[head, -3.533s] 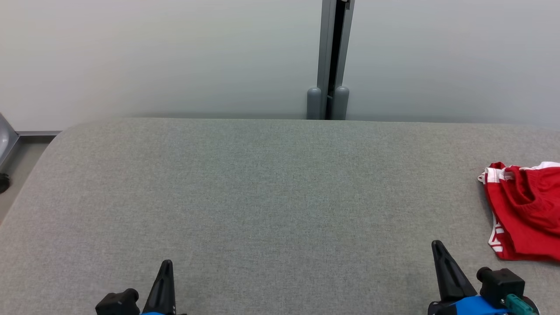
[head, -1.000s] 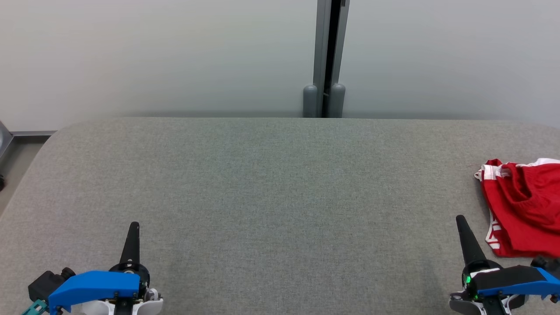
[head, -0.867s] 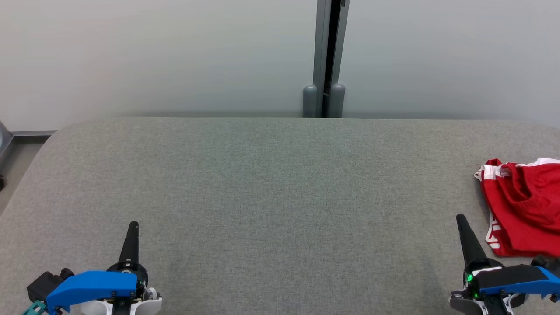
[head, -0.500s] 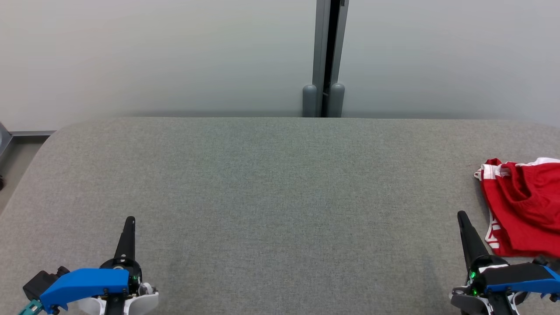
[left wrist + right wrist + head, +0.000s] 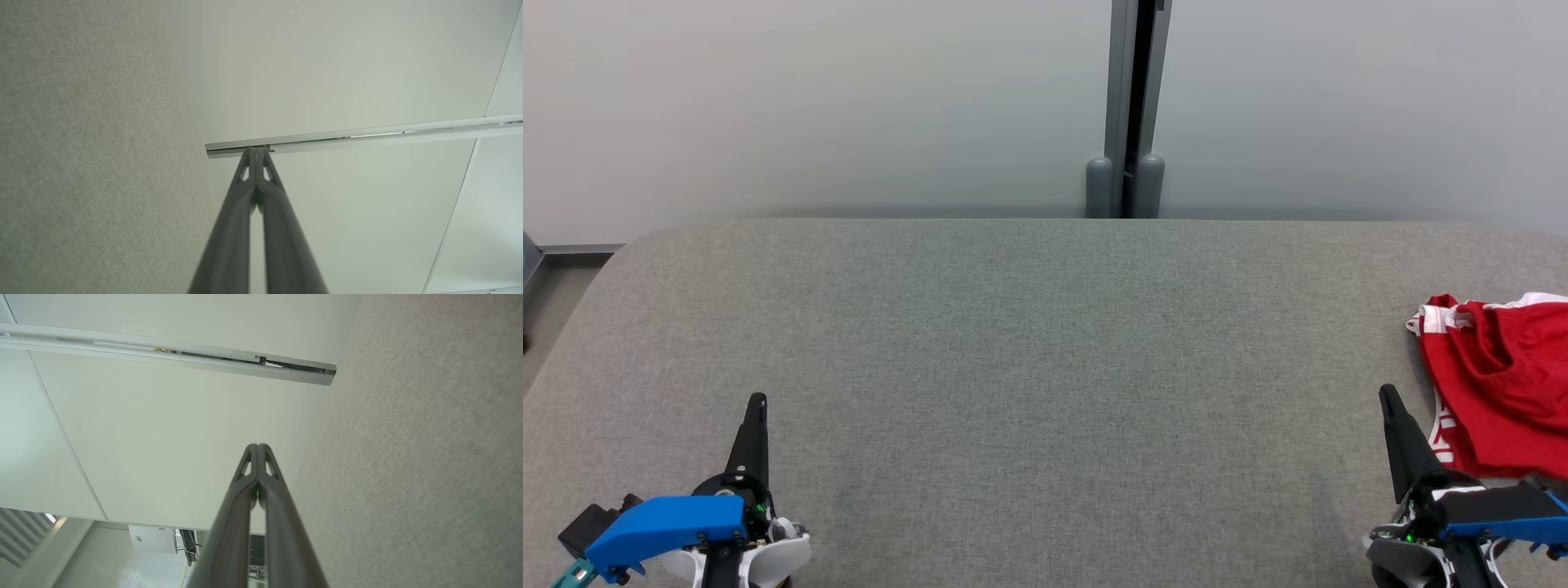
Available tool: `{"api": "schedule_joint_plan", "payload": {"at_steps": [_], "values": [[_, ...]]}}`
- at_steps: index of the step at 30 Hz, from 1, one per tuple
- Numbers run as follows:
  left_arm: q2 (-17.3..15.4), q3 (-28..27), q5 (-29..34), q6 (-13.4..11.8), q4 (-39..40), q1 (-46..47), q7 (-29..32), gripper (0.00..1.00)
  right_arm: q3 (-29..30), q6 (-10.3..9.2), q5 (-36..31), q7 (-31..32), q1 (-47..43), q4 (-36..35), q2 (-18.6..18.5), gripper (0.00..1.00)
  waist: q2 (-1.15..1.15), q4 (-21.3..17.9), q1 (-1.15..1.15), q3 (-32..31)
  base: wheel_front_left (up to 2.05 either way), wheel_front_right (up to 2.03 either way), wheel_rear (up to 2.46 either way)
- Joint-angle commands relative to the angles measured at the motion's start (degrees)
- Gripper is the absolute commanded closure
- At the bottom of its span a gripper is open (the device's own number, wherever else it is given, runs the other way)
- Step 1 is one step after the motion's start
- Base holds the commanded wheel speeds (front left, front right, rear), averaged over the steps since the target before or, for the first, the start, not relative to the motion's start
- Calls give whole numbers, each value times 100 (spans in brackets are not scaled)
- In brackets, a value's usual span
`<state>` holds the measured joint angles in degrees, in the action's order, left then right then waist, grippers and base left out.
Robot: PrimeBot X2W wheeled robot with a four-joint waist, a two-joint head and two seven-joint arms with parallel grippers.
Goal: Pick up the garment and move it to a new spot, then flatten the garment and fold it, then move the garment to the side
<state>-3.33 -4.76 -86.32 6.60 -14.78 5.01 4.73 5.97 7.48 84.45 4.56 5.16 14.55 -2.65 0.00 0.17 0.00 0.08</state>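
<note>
Although the task runs from pickup through folding to setting aside, the red garment [image 5: 1499, 384] with white trim lies in a compact, layered heap at the right edge of the head view, cut off by the frame, on the grey table [image 5: 1013, 343]. The left gripper [image 5: 757, 400] sits at the lower left and the right gripper [image 5: 1387, 394] at the lower right, near the garment's lower-left corner but apart from it. Both have their fingers pressed together on nothing. I judge that either the final move to the side is finished or nothing has begun; the layered look favours finished. If work remains, the right gripper must spread its fingers and reach rightward onto the cloth.
</note>
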Motion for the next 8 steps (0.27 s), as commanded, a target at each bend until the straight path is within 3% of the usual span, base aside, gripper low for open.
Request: {"api": "schedule_joint_plan", "payload": {"at_steps": [1,8], "values": [[5,-42,-84,47,39,102,34,100,20,2,119,55,97,-39,-36,100,0,-1,0,1,0,0,0],[28,-118,-309,77,62,136,106,100,43,2,416,117,105,-51,-36,100,0,-8,0,4,0,0,0]]}}
